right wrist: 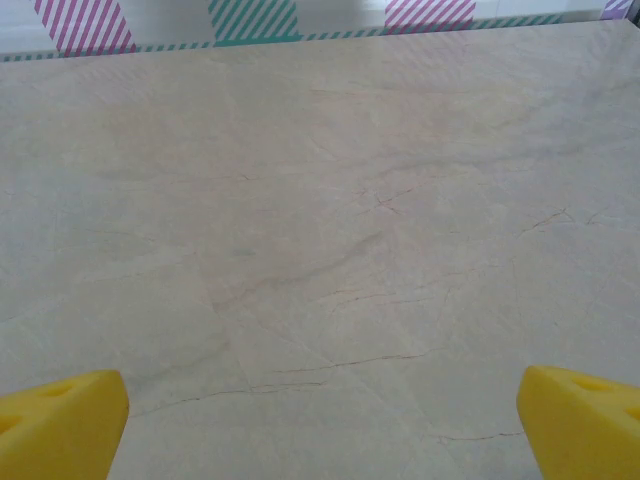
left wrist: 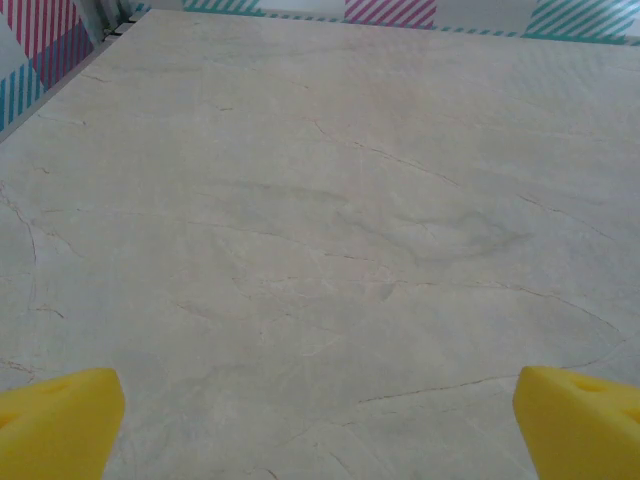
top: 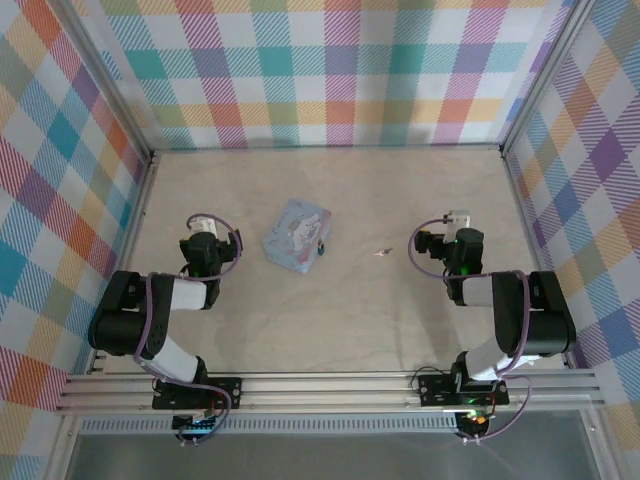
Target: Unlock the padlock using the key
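Observation:
The padlock (top: 320, 248) is a tiny blue and dark speck against the right corner of a pale-blue printed tin (top: 297, 235), mid-table. The key (top: 381, 252), a thin silvery-tan sliver, lies flat on the table right of the tin. My left gripper (top: 205, 232) sits left of the tin. My right gripper (top: 455, 228) sits right of the key. Both are apart from these things. In the left wrist view my left gripper (left wrist: 320, 430) shows yellow fingertips (left wrist: 55, 420) spread wide over bare table. My right gripper (right wrist: 320, 425) stands open the same way, nothing between its fingertips (right wrist: 580, 420).
The pale marbled tabletop (top: 350, 320) is fenced by plaid walls (top: 330, 70) at the back and both sides. An aluminium rail (top: 330, 388) carrying the arm bases runs along the near edge.

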Available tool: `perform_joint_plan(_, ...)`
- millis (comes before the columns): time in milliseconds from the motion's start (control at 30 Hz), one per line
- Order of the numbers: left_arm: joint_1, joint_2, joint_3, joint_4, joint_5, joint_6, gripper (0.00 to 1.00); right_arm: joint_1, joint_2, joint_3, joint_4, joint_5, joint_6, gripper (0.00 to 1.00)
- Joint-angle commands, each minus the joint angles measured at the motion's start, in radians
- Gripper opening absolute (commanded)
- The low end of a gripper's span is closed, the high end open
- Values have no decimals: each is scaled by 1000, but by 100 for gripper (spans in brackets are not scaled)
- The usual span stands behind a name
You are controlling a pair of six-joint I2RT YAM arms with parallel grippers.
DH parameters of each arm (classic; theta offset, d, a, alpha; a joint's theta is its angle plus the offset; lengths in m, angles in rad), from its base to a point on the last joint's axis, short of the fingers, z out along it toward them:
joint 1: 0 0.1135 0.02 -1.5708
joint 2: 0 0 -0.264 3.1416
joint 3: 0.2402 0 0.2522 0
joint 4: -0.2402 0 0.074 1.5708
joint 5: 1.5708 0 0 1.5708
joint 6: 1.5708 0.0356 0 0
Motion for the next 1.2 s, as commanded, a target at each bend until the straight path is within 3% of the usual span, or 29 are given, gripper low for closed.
perform_joint_plan(0, -4, 1, -13, 30, -19, -2, 100, -7, -4, 3, 23, -7, 11, 100)
perform_joint_plan(900, -4, -2, -19, 39, -18, -3, 100, -7, -8, 0, 29, -6, 15, 100)
perform_joint_plan(1033, -9, -64, 27, -88, -27, 0, 100, -7, -111, 42, -138, -1, 16, 100)
perform_joint_plan(1100, -9, -113, 100, -271, -121, -45, 100, -7, -171, 76, -262, 6, 25, 100)
perform_joint_plan(1167, -11, -153, 143, -377, -137, -56, 100, -7, -227, 99, -336, 5, 45, 100)
